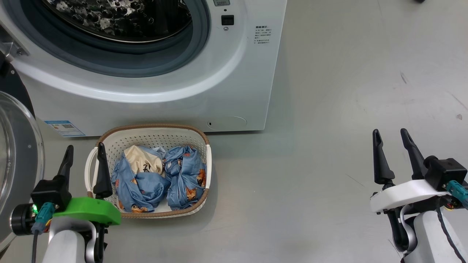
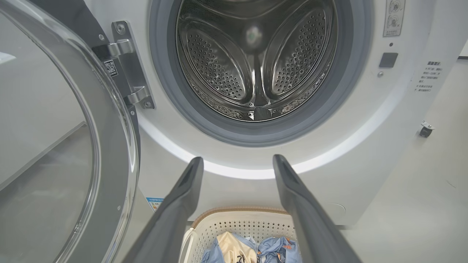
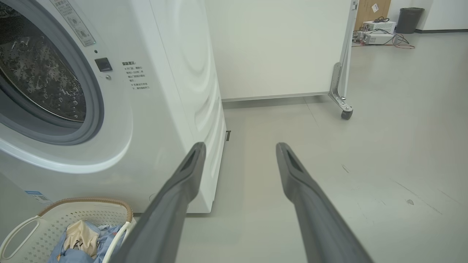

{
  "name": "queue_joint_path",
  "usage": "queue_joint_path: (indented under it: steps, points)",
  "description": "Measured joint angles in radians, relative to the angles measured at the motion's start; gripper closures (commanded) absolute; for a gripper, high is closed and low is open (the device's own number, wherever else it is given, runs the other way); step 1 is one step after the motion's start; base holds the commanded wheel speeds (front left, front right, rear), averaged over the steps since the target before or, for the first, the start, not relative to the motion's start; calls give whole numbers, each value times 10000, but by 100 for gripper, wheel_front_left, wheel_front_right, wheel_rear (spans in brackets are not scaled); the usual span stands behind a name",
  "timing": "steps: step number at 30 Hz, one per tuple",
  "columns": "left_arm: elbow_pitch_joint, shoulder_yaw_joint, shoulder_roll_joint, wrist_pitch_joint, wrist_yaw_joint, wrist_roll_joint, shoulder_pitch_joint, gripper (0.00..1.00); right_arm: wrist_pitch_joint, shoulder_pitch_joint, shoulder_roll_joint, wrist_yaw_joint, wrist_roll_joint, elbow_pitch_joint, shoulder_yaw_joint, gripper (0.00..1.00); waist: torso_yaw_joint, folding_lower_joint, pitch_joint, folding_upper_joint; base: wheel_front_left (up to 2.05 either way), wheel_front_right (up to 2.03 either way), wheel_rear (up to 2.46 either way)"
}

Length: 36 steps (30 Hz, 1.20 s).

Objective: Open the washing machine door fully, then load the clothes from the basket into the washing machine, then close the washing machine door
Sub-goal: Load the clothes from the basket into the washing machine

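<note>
Quick count: one big white front-loading washing machine [image 1: 219, 91], one round washing machine door [image 1: 16, 157] with a black ring and clear domed glass, one cream-white perforated plastic basket [image 1: 153, 140] with a brown woven-look rim, and two pincers.

The door is swung wide out to the left on its metal hinge [image 2: 128, 73], so the grey rubber seal and the steel drum [image 2: 219, 65] are fully exposed.

The basket sits on the grey floor [image 1: 329, 146] right in front of the machine's lower front. Its back rim is just off the white panel, and it has two white side handles, one per side. Inside are the clothes [image 1: 182, 175]. I make out two crumpled bundles of light blue fabric with little orange-brown animals, and the left one shows a cream panel.

The left pincer [image 1: 85, 146], on the green mount, hangs over the basket's left edge, its two dark fingers spread wide and gripping nothing. One finger is over the left handle, the other outside in the gap toward the door. The right pincer [image 1: 389, 131], on the white mount, is also spread wide and gripping nothing, well apart to the right over bare floor.

As for room, it's tight on the left, where the door glass stands near the basket. There's plenty of open floor right of the basket and past the machine's right corner. One white panel with a caster wheel [image 3: 278, 47] stands further back.
</note>
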Motion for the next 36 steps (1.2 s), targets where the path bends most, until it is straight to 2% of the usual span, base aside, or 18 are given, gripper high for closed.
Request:
queue_joint_path:
  steps: [21, 36]
  points:
    - [50, -134, -21, 0, -88, 12, 12, 0, 0, 2, -6, 0, 46, 19, -13, 0, 73, 0, 216, 0, 0, 0, 0]
    - [117, -570, -40, 0, -176, -10, -219, 0, 0, -84, -8, 0, 65, -215, -98, 0, 99, 0, 1244, 0, 0, 0, 0]
